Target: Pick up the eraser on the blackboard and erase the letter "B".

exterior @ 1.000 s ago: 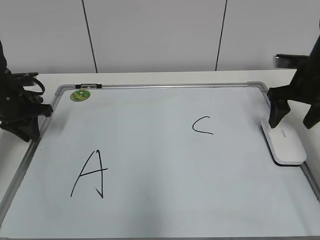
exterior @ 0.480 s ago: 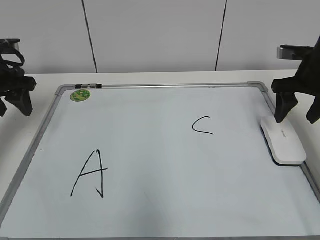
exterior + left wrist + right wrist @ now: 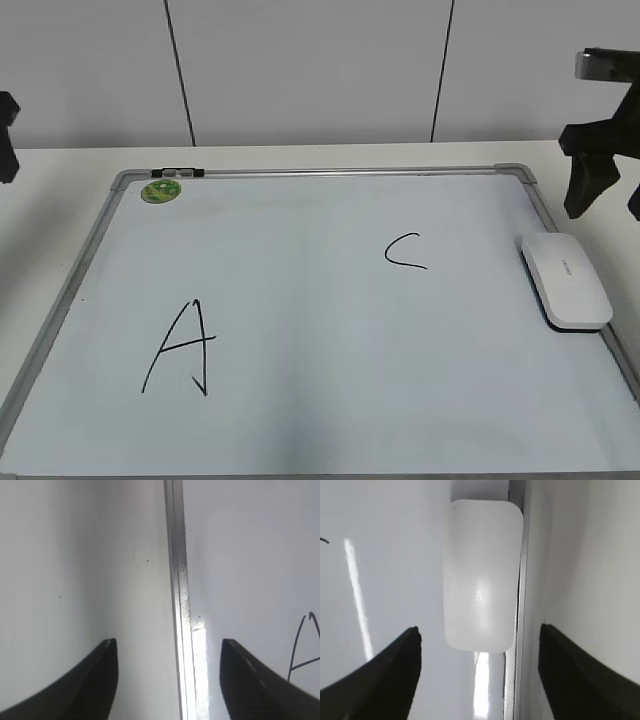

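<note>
Both grippers (image 3: 477, 680) (image 3: 167, 680) gape wide, holding nothing.

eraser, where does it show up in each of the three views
Exterior view: the eraser lies at the right edge of the blackboard, partly over its frame, right of the "C".
Left wrist view: not in it; only the board's left frame and part of the "A".
Right wrist view: upper centre, ahead of the open right tool.
Shared landmark: the silver frame under the eraser's side.
</note>
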Robot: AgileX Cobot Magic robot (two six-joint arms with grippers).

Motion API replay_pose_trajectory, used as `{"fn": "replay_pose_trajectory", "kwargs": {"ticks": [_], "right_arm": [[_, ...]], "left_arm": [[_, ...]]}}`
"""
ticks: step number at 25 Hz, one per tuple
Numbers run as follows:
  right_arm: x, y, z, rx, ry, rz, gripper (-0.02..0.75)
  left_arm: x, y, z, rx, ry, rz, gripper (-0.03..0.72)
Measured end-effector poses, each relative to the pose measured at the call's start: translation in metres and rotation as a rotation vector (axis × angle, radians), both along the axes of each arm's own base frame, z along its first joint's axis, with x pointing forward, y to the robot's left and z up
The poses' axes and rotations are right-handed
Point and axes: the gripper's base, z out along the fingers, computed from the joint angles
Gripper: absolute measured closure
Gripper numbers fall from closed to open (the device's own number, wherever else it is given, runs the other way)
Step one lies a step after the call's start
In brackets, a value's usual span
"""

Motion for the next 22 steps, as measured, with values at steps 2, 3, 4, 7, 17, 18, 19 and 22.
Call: {"fn": "replay_pose_trajectory", "kwargs": {"ticks": [2, 3, 4, 7, 17, 18, 19, 22], "right_arm": [[-0.01, 0.008, 0.011, -0.009, -0.036, 0.012, 0.199], [-0.015, 0.012, 0.015, -0.017, -0.057, 0.019, 0.199], [-0.02, 0.019, 0.022, -0.026, -0.089, 0.029, 0.199], [-0.036, 0.038, 0.033, -0.059, -0.174, 0.058, 0.199], [-0.107, 0.053, 0.055, -0.068, -0.303, 0.127, 0.202], [-0.116, 0.051, 0.057, -0.066, -0.312, 0.125, 0.203], [-0.124, 0.049, 0.055, -0.068, -0.309, 0.125, 0.203], [-0.152, 0.043, 0.049, -0.068, -0.306, 0.126, 0.203]], "left_arm": [[-0.013, 0.002, 0.014, 0.016, -0.036, -0.003, 0.203], [-0.021, 0.003, 0.017, 0.022, -0.039, -0.004, 0.203], [-0.03, 0.004, 0.021, 0.03, -0.045, -0.006, 0.204], [-0.059, 0.005, 0.027, 0.029, -0.075, -0.005, 0.207], [-0.162, 0.01, 0.037, 0.056, -0.211, -0.004, 0.209], [-0.173, 0.011, 0.036, 0.057, -0.227, -0.004, 0.209], [-0.183, 0.011, 0.037, 0.059, -0.247, -0.003, 0.21], [-0.209, 0.013, 0.031, 0.071, -0.279, -0.004, 0.219]]}}
